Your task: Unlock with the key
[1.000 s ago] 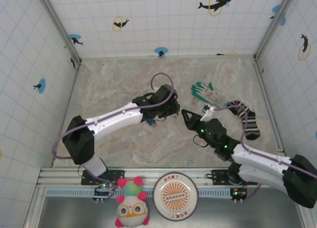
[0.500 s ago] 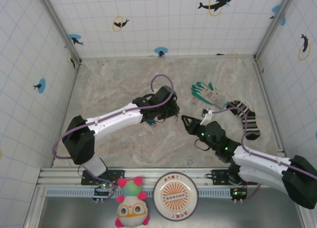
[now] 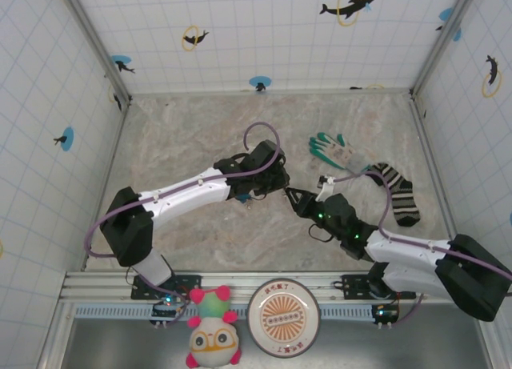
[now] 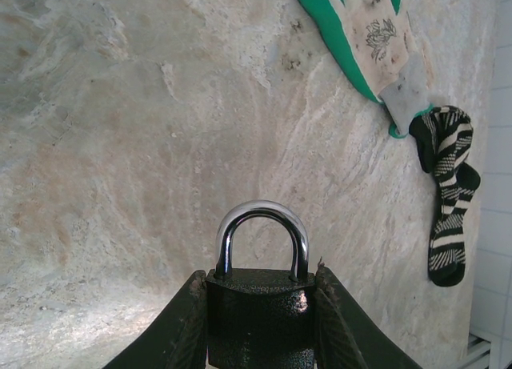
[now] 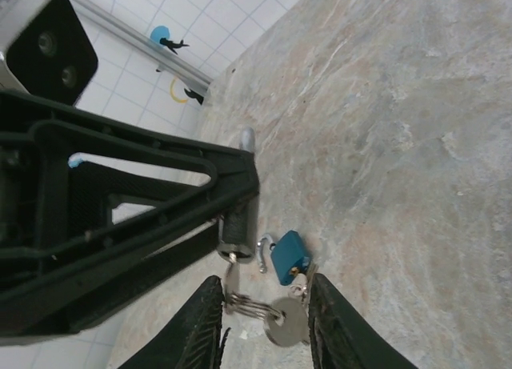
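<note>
ARMS MEET OVER A LOCK: At the centre of the overhead frame, the white-and-black left arm (image 3: 188,191) and right arm (image 3: 400,253) come nose to nose above the marbled beige tabletop (image 3: 184,129). The left arm's jaws are clenched on a black padlock with a silver shackle (image 4: 258,313). They grip its body on both sides at the bottom centre of the left wrist view, with the shackle pointing toward the top of the frame.

In the right wrist view, lower centre, the tiny key (image 5: 230,245) sits at the underside of that padlock. A wire ring (image 5: 240,305) and a flat silver tag (image 5: 282,327) dangle from it; how far the blade is in cannot be told. The right arm's jaws stand parted on either side of the ring and tag, clamping nothing. Just beyond them a small blue padlock (image 5: 288,255) lies on the tabletop.

Right of centre in the overhead frame lies a green-and-white work glove (image 3: 334,150), with a black-and-white striped sock (image 3: 398,193) just beside its cuff. At the bottom edge, off the tabletop, rest a pink-and-green plush toy (image 3: 213,330) and a round cream disc (image 3: 283,306).
</note>
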Robot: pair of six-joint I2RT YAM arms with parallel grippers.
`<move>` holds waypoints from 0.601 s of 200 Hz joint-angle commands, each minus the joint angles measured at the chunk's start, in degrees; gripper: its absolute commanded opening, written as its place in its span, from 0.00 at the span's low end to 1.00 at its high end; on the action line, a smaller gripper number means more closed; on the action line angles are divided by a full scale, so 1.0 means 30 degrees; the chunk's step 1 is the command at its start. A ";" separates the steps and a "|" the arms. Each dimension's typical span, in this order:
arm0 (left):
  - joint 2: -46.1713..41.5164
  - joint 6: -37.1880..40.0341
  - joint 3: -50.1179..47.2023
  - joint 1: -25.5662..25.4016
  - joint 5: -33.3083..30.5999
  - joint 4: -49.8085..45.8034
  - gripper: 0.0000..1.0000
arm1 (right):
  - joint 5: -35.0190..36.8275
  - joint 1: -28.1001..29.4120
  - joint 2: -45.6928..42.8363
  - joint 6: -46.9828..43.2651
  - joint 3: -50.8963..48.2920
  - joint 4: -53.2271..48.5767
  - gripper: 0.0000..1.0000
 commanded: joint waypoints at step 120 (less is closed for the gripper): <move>-0.1405 -0.0154 -0.0730 -0.0106 0.0638 0.1228 0.00 | 0.0239 -0.0275 0.1056 0.0183 0.0966 0.2270 0.05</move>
